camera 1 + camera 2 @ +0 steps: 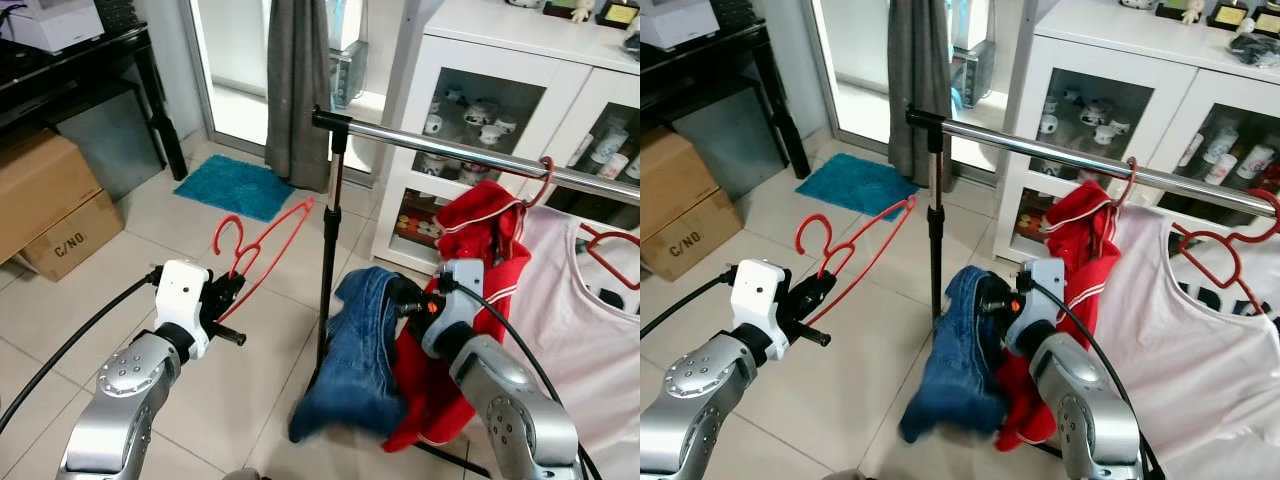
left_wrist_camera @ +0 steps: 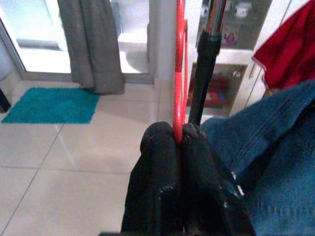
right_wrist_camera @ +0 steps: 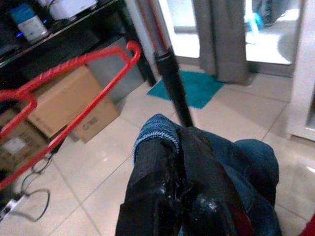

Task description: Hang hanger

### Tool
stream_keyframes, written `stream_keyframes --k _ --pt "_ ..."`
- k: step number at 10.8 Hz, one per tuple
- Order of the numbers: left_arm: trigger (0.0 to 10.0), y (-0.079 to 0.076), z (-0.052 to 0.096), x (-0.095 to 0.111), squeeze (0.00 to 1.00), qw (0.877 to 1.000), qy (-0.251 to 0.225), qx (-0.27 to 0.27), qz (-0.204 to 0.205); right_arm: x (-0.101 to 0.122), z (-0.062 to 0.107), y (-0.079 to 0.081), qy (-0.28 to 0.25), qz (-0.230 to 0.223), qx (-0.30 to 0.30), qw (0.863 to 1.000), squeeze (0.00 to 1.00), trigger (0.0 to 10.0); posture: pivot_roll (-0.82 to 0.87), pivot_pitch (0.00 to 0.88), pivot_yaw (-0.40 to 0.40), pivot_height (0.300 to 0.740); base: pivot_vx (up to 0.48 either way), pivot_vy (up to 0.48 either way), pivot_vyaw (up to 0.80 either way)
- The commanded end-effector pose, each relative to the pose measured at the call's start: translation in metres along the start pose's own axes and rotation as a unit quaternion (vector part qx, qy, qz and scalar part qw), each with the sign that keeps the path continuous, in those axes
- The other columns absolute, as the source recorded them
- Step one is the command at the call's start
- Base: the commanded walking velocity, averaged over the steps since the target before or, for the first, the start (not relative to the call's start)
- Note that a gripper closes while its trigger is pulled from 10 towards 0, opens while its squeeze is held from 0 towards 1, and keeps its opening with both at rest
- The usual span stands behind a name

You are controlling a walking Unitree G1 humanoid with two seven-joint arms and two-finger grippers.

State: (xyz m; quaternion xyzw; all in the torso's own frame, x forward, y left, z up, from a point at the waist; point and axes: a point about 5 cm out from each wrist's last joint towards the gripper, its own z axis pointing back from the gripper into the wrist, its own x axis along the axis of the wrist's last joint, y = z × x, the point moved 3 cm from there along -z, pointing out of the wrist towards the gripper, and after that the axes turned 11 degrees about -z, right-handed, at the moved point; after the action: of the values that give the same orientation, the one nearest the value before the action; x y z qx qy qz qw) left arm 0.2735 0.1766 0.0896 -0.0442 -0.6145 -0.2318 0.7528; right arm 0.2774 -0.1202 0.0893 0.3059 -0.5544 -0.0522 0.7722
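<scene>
We see both arms raised before the body; the left gripper is held out over the tiled floor, its fingers clenched on one shoulder of an empty red hanger, which slants up and to the right with its hook uppermost and its far end close to the black upright pole of the clothes rack; the right gripper is bent inward at the same height, its fingers pinched on a fold of blue jeans that droops toward the floor, just beside the pole and touching a red garment behind it; the chrome rail runs from the pole's top off to the right, and its stretch between the pole and the red garment's hook is bare; further right a white shirt hangs on another red hanger; left of the pole the floor lies open as far as a teal mat and a grey curtain; two cardboard boxes stand at the far left under a black table, closed so that we cannot tell their contents; behind the rail a white glass-fronted cabinet holds cups and mugs on its shelves
</scene>
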Motion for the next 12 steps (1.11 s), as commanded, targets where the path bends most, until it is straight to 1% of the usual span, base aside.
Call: stream_keyframes --k 1,2,3,5,7,12 --pt "10.0 0.001 -0.002 0.000 0.00 1.000 0.003 0.001 -0.014 0.008 -0.001 -0.001 -0.025 0.006 -0.006 1.000 0.00 10.0 0.00 0.000 0.006 0.740 0.000 0.000 0.00" --pt "10.0 -0.001 -0.003 0.002 0.00 1.000 0.000 -0.003 -0.015 0.006 -0.001 -0.002 -0.023 -0.001 -0.014 1.000 0.00 10.0 0.01 0.000 0.007 0.740 0.000 0.000 0.00" --pt "10.0 -0.007 -0.004 0.007 0.00 1.000 -0.006 -0.016 -0.019 0.002 0.000 -0.002 -0.018 -0.020 -0.024 0.999 0.00 10.0 0.01 0.000 0.009 0.740 0.000 0.000 0.00" --pt "10.0 -0.006 -0.005 0.010 0.00 1.000 -0.012 -0.015 -0.012 -0.001 0.000 0.002 -0.010 -0.016 -0.020 1.000 0.00 10.0 0.01 0.000 0.009 0.740 0.000 0.000 0.00" --pt "10.0 -0.009 -0.006 0.010 0.00 1.000 -0.015 -0.025 -0.010 -0.001 0.001 -0.002 -0.011 -0.014 -0.025 1.000 0.00 10.0 0.00 0.000 0.011 0.740 0.000 0.000 0.00" --pt "10.0 -0.013 -0.006 0.007 0.00 0.999 -0.009 -0.034 -0.012 -0.001 0.000 0.000 -0.005 -0.007 -0.019 1.000 0.00 10.0 0.00 0.000 0.003 0.740 -0.265 0.000 0.00"
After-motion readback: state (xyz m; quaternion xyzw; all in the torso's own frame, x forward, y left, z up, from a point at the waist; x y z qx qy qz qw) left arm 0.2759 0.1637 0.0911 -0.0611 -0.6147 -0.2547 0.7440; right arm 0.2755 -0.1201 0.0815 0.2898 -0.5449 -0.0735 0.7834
